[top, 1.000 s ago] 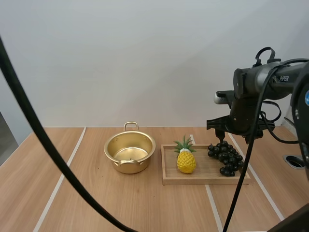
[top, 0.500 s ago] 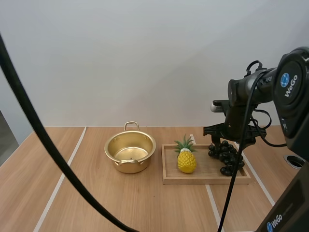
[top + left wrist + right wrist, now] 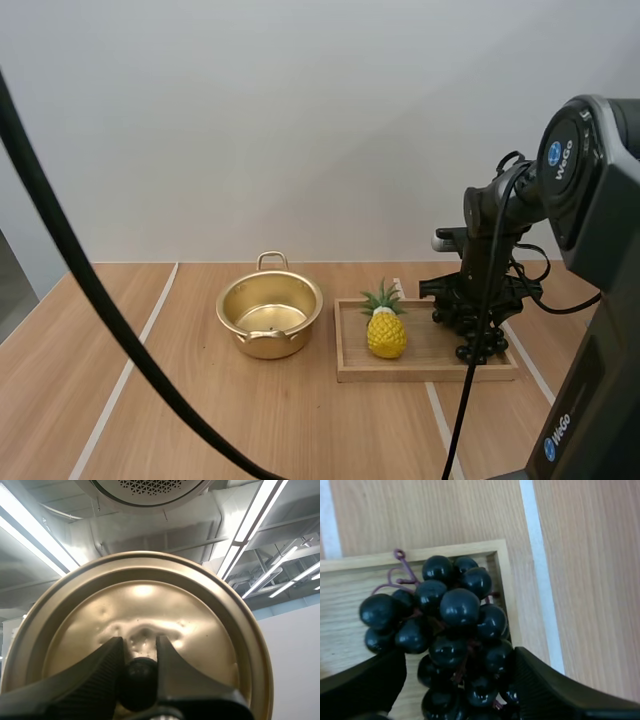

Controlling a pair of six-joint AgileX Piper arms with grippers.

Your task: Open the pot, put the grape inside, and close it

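The gold pot point(image 3: 270, 312) stands open on the table, nothing inside it. Its gold lid point(image 3: 150, 600) is held up in the air, my left gripper point(image 3: 138, 645) shut on the black knob point(image 3: 137, 682). A bunch of dark grapes point(image 3: 478, 334) lies at the right end of the wooden tray point(image 3: 425, 371). My right gripper point(image 3: 468, 308) is down over the bunch. In the right wrist view its fingers point(image 3: 547, 687) stand open on either side of the grapes point(image 3: 455, 607), low around the berries.
A yellow toy pineapple point(image 3: 385, 332) lies on the tray's left half, between pot and grapes. The tray's rim point(image 3: 502, 580) runs close beside the bunch. Bare wooden table spreads left of and in front of the pot.
My right gripper has come down and slightly left, from above the grapes to around them. Pot, tray and pineapple have not moved.
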